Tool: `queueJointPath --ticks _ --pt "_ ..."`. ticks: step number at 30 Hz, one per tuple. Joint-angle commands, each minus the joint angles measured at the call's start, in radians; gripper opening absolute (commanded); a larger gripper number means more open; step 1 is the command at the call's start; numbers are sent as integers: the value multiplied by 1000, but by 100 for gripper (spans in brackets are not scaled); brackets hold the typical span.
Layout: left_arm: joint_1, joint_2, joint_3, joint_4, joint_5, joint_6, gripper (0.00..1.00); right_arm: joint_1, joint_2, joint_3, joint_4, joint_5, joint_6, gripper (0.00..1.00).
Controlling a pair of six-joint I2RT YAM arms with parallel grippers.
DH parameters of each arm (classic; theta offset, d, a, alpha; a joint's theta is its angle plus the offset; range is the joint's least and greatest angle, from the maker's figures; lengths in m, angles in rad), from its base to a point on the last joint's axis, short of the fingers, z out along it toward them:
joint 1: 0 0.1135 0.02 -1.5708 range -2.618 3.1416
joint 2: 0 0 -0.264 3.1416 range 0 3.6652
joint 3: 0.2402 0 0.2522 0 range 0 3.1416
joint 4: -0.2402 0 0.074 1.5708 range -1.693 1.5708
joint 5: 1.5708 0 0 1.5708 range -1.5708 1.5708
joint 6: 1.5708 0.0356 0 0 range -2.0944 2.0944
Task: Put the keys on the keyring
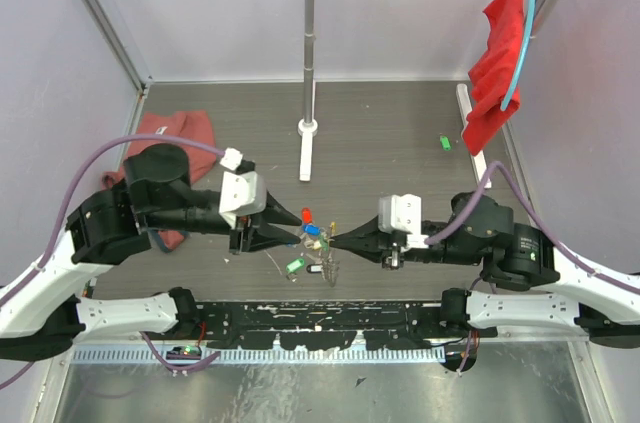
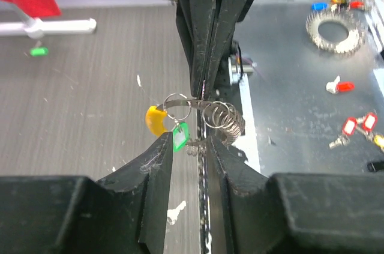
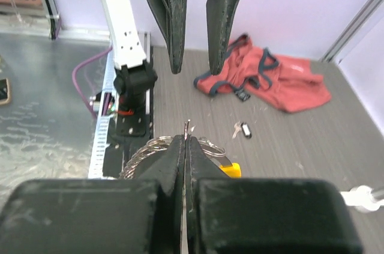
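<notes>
The keyring (image 2: 223,120), a silvery coiled loop with a yellow-orange section (image 2: 155,120), hangs in the air between both arms. My right gripper (image 3: 187,139) is shut on its thin metal wire. A key with a green tag (image 2: 180,137) dangles from the loop. My left gripper (image 2: 191,142) stands open just beside it, the green-tagged key beyond its fingertips (image 2: 163,143) without being clamped. From above, the red, blue and green tags of the keys (image 1: 312,229) cluster between the two grippers, and two more keys (image 1: 304,266) lie on the table below.
A key with a black tag (image 3: 243,130) lies on the table near a crumpled red cloth (image 3: 270,80). A white rack pole (image 1: 308,128) stands behind, with a red cloth (image 1: 497,73) hung at the right. A green tag (image 1: 445,142) lies far right. Spare keys (image 2: 357,127) and a coil (image 2: 336,26) sit on the metal tray.
</notes>
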Motion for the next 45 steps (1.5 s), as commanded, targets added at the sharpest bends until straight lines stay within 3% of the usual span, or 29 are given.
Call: queueJointPath --ticks 1,7,13,20,30,45 --pt "-4 -63 -74 221 -30 -88 36 2 -63 -65 288 -30 -54 1" --pt "-4 -105 -165 391 -20 -163 35 3 -84 -125 424 -64 -51 1" --pt "-3 -84 -173 432 30 -177 33 3 -77 -132 478 -76 -33 1" --pt "-3 -80 -169 427 67 -171 34 3 -66 -112 452 -46 -31 1" --pt "-4 -53 -137 375 46 -149 42 3 -41 -75 402 -14 -37 1" --pt "-4 -35 -111 310 18 -109 19 3 -52 -71 392 1 -43 1"
